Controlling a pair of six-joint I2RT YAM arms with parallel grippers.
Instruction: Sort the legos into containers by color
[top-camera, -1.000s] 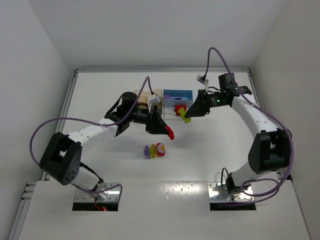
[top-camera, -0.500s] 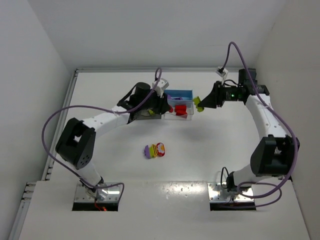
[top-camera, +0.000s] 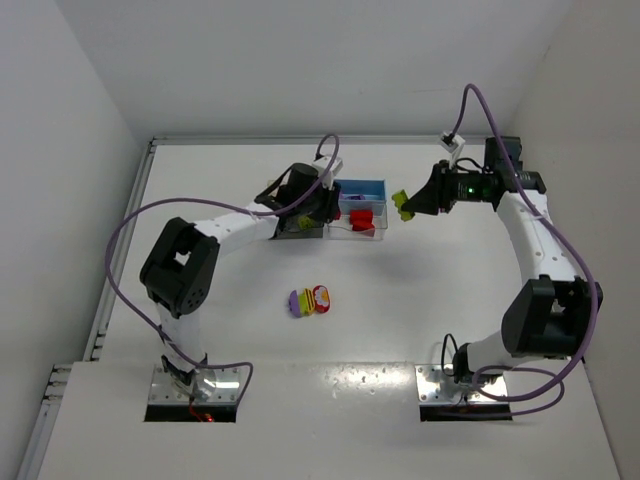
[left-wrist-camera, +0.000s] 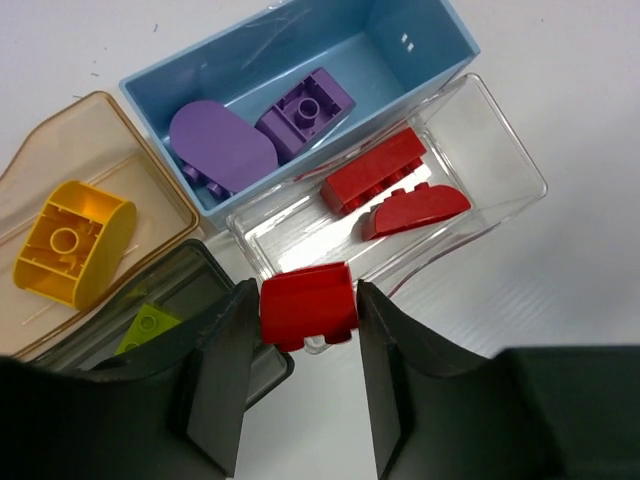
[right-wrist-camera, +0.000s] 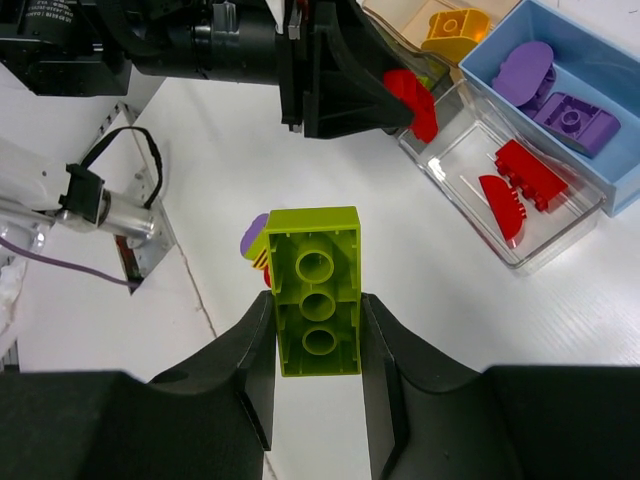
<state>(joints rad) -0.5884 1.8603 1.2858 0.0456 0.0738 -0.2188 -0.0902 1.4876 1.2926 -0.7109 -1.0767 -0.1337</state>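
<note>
My left gripper (left-wrist-camera: 306, 296) is opening to let go of a red lego (left-wrist-camera: 308, 308) over the near end of the clear bin (left-wrist-camera: 505, 165), which has two red legos in it. The blue bin (left-wrist-camera: 425, 40) holds purple legos, the tan bin (left-wrist-camera: 60, 150) a yellow one, and the dark grey bin (left-wrist-camera: 195, 270) a green one. My right gripper (right-wrist-camera: 318, 312) is shut on a lime green lego (right-wrist-camera: 318, 250) and holds it in the air right of the bins (top-camera: 403, 204). The left gripper (top-camera: 330, 208) is at the bins in the top view.
A small cluster of purple, yellow and red legos (top-camera: 311, 300) lies on the white table in front of the bins. The four bins stand together at the back middle (top-camera: 372, 186). White walls close in the table on three sides.
My left arm has carried the red lego from the middle of the table back over the bins. My right arm has swung right and back, away from the bins, with the green lego.
</note>
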